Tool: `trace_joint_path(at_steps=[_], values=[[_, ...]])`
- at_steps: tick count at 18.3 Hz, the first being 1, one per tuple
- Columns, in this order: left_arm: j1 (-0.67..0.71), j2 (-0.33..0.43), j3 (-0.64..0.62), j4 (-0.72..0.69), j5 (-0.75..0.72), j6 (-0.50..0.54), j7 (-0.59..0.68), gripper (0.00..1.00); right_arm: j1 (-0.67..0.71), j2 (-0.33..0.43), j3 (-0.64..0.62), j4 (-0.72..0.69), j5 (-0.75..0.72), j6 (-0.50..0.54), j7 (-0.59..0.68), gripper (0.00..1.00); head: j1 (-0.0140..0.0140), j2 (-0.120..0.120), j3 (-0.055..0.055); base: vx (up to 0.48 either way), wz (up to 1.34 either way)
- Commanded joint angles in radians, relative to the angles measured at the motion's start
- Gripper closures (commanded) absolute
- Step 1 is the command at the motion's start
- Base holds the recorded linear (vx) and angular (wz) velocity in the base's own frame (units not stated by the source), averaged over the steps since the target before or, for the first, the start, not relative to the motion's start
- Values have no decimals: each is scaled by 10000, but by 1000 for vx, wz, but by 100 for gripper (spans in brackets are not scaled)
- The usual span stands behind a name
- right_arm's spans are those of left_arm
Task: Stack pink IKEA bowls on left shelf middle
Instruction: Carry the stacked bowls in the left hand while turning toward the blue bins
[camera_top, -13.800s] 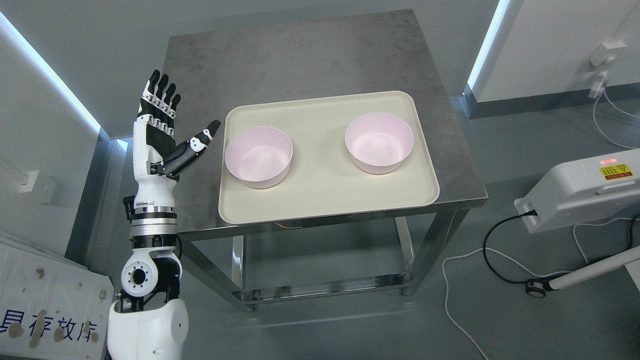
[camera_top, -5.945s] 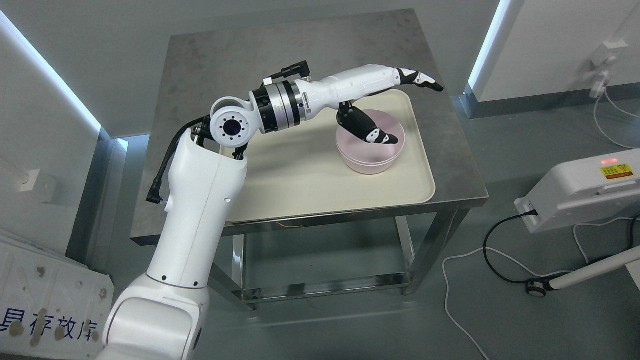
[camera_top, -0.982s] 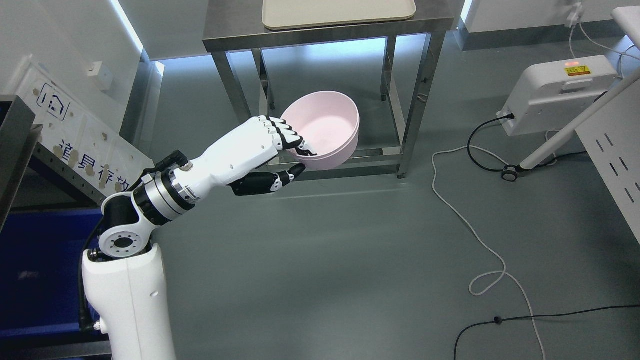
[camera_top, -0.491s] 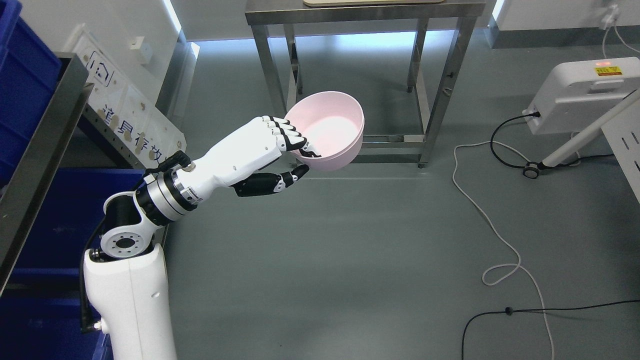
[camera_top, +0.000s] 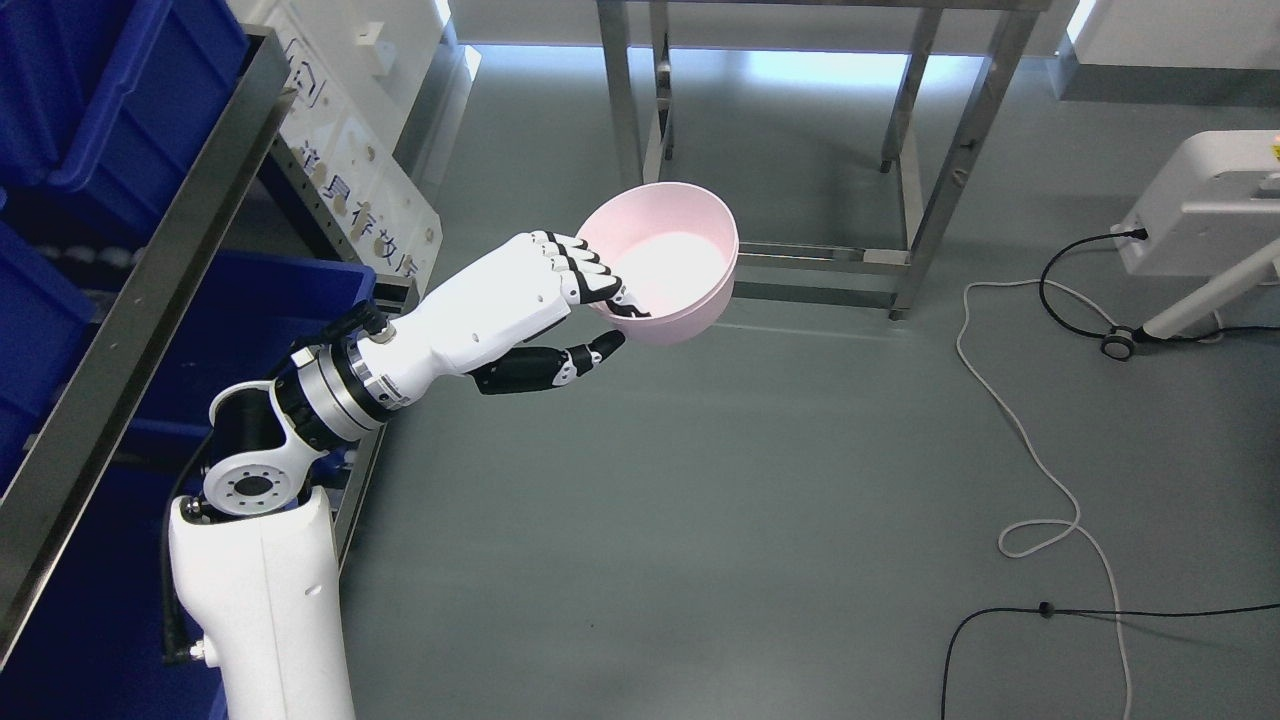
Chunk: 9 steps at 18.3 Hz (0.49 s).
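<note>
My left hand (camera_top: 600, 310) is shut on the near rim of the pink bowls (camera_top: 670, 262), fingers hooked inside and thumb under the outside wall. They look like one bowl nested in another, held upright in the air over the floor. The left shelf (camera_top: 130, 320) is a metal rack at the picture's left, holding blue bins (camera_top: 110, 110); the bowls are well to its right. The right hand is out of view.
The steel table's legs (camera_top: 925, 170) stand beyond the bowls at the top. A white sign board (camera_top: 365, 190) leans by the rack. A white machine (camera_top: 1205, 200) and loose cables (camera_top: 1040, 440) lie on the grey floor at the right.
The camera has turned left and pulled back from the table: the rack and blue bins have come further into view and the table top has left the picture. The hand still holds the bowls.
</note>
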Motion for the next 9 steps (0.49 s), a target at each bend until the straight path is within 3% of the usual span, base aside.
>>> trace_joint_path(at_steps=[1,9], values=[[-15,175,-55,-230,-7,3,10,99,-1,-175,-46,-175,-15,8,1,0,0,0,0,-161,361],[-30,175,-24,-230,8,3,41,98,-1,-175,-46,-175,-15,8,1,0,0,0,0,-168,569]])
